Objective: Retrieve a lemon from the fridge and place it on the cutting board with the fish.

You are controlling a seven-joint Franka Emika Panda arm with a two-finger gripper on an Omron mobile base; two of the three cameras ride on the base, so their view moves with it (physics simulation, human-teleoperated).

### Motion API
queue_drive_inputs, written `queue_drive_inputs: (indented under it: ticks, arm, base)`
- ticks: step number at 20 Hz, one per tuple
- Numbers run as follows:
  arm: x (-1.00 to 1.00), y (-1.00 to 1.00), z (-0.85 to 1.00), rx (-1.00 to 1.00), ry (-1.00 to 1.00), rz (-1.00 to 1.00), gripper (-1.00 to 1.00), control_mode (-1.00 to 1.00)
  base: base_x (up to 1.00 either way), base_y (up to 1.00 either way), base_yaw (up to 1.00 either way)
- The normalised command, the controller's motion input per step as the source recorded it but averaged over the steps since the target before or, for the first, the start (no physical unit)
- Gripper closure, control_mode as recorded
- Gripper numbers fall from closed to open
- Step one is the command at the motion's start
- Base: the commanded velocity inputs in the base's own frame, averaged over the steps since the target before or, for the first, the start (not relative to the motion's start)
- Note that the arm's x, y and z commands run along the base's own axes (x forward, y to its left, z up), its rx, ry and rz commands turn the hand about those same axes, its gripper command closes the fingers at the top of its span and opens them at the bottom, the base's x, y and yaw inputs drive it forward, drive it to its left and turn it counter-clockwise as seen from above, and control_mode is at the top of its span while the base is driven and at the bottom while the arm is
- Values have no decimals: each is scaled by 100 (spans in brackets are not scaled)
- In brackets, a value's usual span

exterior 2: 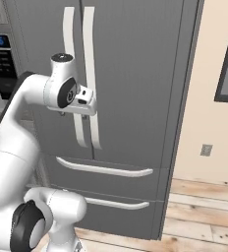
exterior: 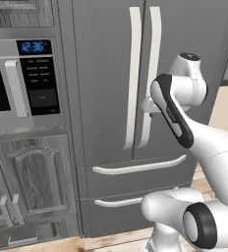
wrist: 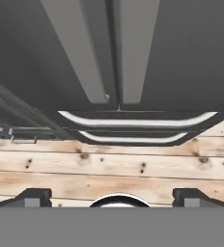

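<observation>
- Lemon stays hidden from where I stand; I judge it sits behind the shut doors, so the doors come first.
- Gripper hangs released, its two dark fingertips spread wide with nothing between them, looking down the door fronts toward the wooden floor.
- Just beyond it, the fridge stands closed; its two long white handles run upright beside the centre seam, the hand close in front.

A home kitchen: grey French-door fridge, built-in microwave, dark wood-grain cabinets, plank floor.
</observation>
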Motion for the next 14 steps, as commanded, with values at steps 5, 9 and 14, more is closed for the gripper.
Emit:
queue_drive_inputs:
  ticks: [5,9,14]
  arm:
    - [42,-15,-41,-21,11,0,-100,-100]
    - [49,-26,-16,-2,-14,1,-100,-100]
    - [12,-1,-1,0,-17,1,-100,-100]
  base:
    - [0,0,0]
    - [0,0,0]
    - [0,0,0]
